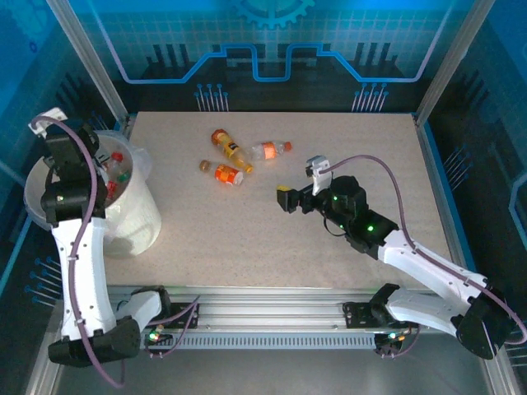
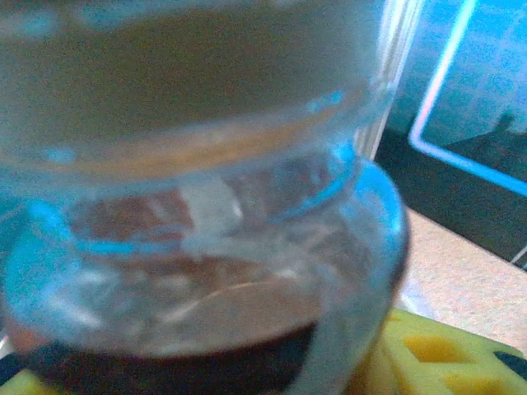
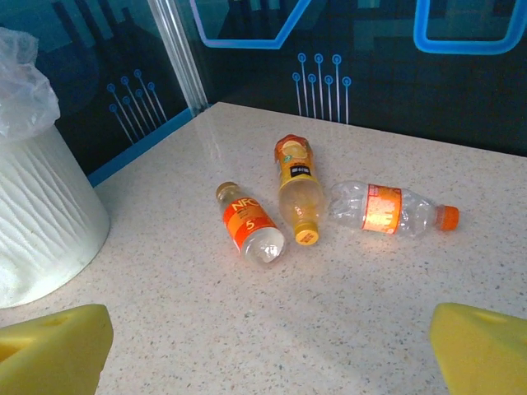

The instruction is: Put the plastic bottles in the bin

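Note:
Three plastic bottles lie at the table's middle back: an orange-labelled one (image 1: 224,172) (image 3: 249,223), a yellow-capped one (image 1: 230,150) (image 3: 298,189) and a clear one with an orange cap (image 1: 270,150) (image 3: 387,209). My right gripper (image 1: 295,198) (image 3: 268,362) hovers open just short of them, nothing between its yellow fingers (image 3: 53,350). The cream-white bin (image 1: 136,218) (image 3: 41,214) stands at the left with several bottles (image 1: 119,169) inside. My left gripper (image 1: 100,174) (image 2: 222,374) reaches over the bin's mouth, opening around a clear bottle (image 2: 206,206) pressed close against its camera.
The bin's clear liner (image 1: 142,160) bulges over its rim toward the table. Metal frame posts (image 1: 99,74) and dark blue-lit walls (image 1: 272,49) enclose the table. Open speckled tabletop (image 1: 370,148) stretches to the right and in front of the bottles.

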{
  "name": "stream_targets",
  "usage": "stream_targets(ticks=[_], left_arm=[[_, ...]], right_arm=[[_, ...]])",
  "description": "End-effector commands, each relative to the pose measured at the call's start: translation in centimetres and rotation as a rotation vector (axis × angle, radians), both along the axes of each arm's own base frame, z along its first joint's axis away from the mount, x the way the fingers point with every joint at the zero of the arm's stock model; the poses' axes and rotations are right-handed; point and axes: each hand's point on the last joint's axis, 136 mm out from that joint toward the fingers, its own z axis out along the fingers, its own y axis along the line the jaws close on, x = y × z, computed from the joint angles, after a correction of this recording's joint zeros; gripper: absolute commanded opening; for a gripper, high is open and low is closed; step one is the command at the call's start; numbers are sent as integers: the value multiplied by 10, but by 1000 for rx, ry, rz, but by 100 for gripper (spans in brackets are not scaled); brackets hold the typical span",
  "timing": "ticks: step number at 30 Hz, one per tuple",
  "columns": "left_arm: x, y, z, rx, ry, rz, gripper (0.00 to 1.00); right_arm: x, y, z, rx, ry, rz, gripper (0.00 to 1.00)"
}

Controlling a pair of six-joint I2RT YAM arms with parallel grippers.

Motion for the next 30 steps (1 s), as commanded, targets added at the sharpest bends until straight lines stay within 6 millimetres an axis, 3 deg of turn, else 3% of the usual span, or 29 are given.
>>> stream_targets(ticks=[1, 4, 8, 10, 13, 16, 20, 30], left_arm=[[-31, 23, -23, -37, 67, 146, 53], [-53, 42, -48, -98, 123, 256, 54], [-62, 54, -84, -196, 194, 307, 57], [-64, 59, -93, -226, 202, 322, 67], [-68, 63, -90, -227, 186, 347, 73], [-69, 63, -83, -224, 171, 352, 87], [-68, 58, -74, -231, 141, 327, 99], [-51, 20, -41, -325, -12, 119, 99]], right_arm=[[5, -5, 22, 42, -39, -11, 100], [10, -2, 25, 44, -37, 1, 100], [14, 4, 30, 46, -24, 28, 100], [16, 5, 30, 55, -16, 17, 100], [19, 4, 28, 70, -4, 0, 100], [20, 5, 23, 76, 18, -1, 100], [21, 4, 20, 76, 33, -10, 100], [35, -7, 9, 111, 85, -111, 100]])
